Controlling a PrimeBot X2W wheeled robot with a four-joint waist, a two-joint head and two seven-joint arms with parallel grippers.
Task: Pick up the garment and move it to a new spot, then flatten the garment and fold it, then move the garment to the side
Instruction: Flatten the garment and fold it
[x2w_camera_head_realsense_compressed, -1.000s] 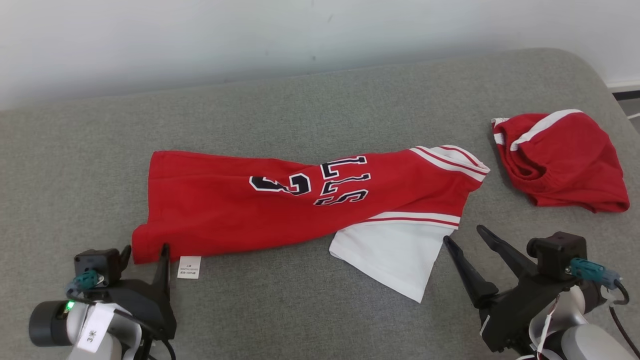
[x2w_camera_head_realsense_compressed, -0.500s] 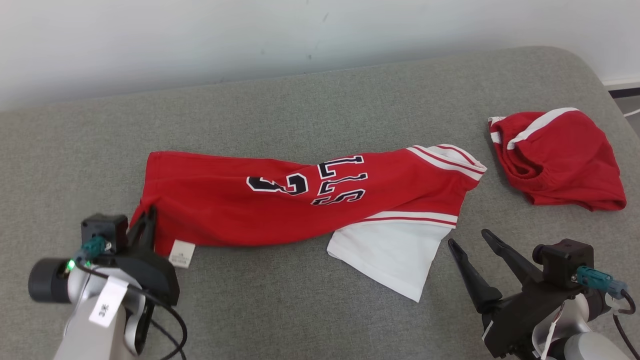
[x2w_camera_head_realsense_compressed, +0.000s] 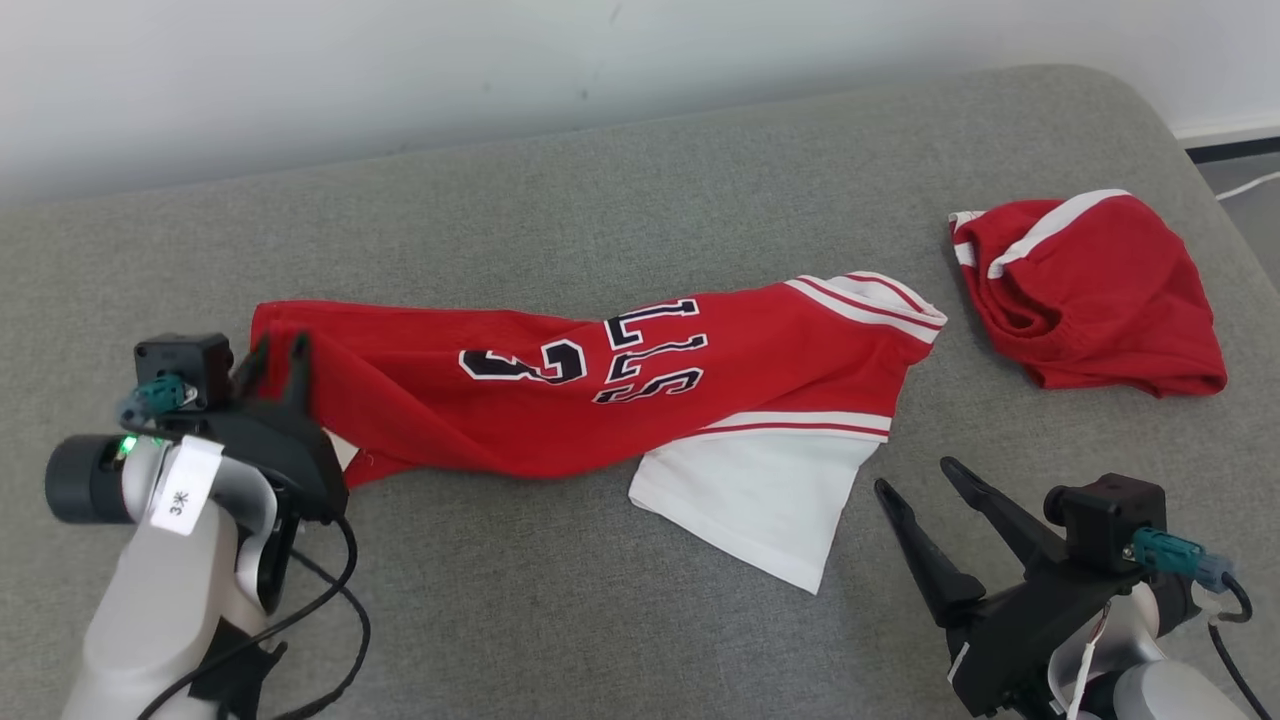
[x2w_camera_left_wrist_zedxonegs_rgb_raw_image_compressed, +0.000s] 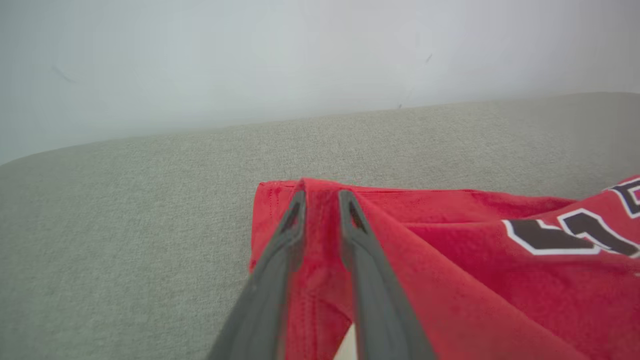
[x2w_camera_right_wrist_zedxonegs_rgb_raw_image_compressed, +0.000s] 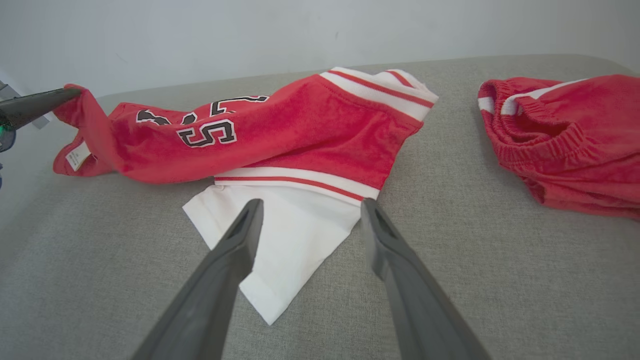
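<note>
Our red jersey with black lettering and a white sleeve (x2w_camera_head_realsense_compressed: 600, 400) lies across the grey padded surface (x2w_camera_head_realsense_compressed: 600, 200). Our left gripper (x2w_camera_head_realsense_compressed: 275, 357) opens at its raised left hem, likely to release it. Our right gripper (x2w_camera_head_realsense_compressed: 912, 474) hangs near the sleeve, fingers spread.

Grey cushion (x2w_camera_head_realsense_compressed: 600, 200) under jersey (x2w_camera_head_realsense_compressed: 700, 400), shorts (x2w_camera_head_realsense_compressed: 1100, 300)

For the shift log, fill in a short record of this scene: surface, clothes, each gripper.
surface: grey cushion
main garment: red jersey, lying crumpled lengthwise, lettering facing up
white sleeve: pokes out from under the jersey at its near edge
other cloth: second red garment, bunched up, apart from the jersey, to its right
left gripper: opening at the jersey's left corner, which is raised
right gripper: open, holding nothing, beside the white sleeve
</note>
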